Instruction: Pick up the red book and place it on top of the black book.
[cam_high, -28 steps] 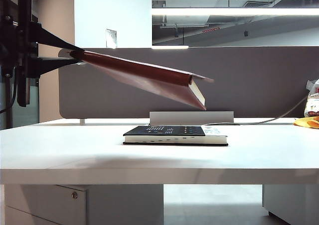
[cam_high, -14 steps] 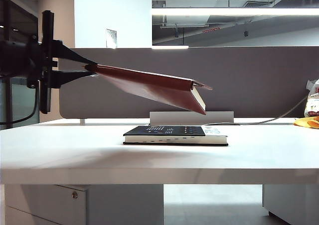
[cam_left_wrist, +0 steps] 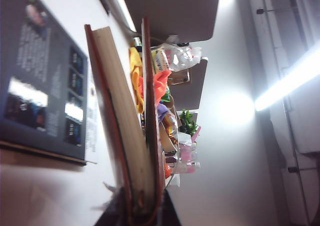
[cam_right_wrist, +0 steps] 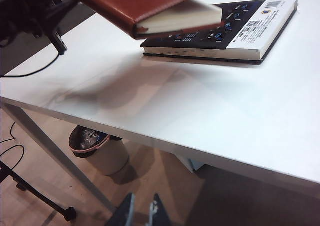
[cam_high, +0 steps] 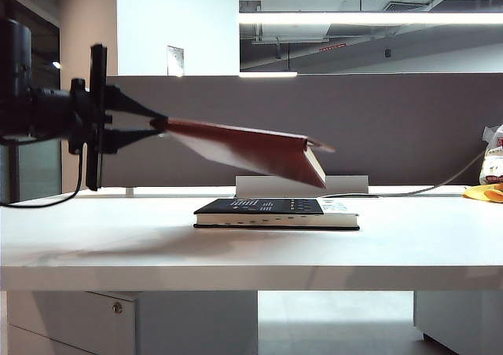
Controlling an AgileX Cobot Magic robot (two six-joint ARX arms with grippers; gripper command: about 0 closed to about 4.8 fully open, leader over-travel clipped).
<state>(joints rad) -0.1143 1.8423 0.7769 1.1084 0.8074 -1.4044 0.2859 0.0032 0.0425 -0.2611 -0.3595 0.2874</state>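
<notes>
Currently pickup done, placement pending; desk [cam_high: 118,245] carries the black book [cam_high: 271,210] flat, nothing on it yet; red book [cam_high: 251,147] airborne, held by one edge, sagging down twd its free end, which hangs just above black book w/o touching; left pincer [cam_high: 157,123] clamped on red book's edge, at left; right pincer [cam_right_wrist: 141,211] parked low by the desk front, jaws narrowly apart, holding nothing. Left: lower, square up, release.
</notes>
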